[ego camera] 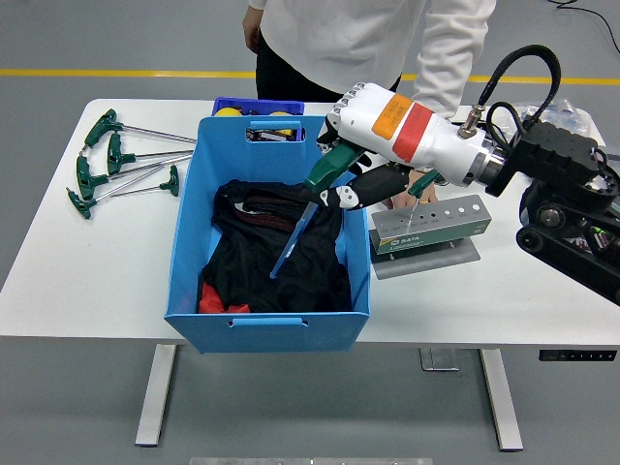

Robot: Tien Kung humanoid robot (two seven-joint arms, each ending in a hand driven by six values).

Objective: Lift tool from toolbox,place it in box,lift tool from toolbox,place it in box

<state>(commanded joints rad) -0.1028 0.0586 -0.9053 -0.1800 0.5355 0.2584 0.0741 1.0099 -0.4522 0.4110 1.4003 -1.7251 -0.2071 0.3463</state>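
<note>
Tool (302,215) gripped by its green handle in right hand (341,179), fingers closed round it, shaft angled down-left into blue box (268,320) over black cloth (276,252). Toolbox (429,229) sits just right of hand on bench (97,281), w/ person's hand (412,189) behind it

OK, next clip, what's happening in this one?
The robot's right hand holds a green-handled T-wrench over the blue bin, shaft angled down toward the black cloth inside. One more wrench stands in the grey tool stand, where a person's hand rests. Five similar wrenches lie on the table's left. The left arm is out of view.
</note>
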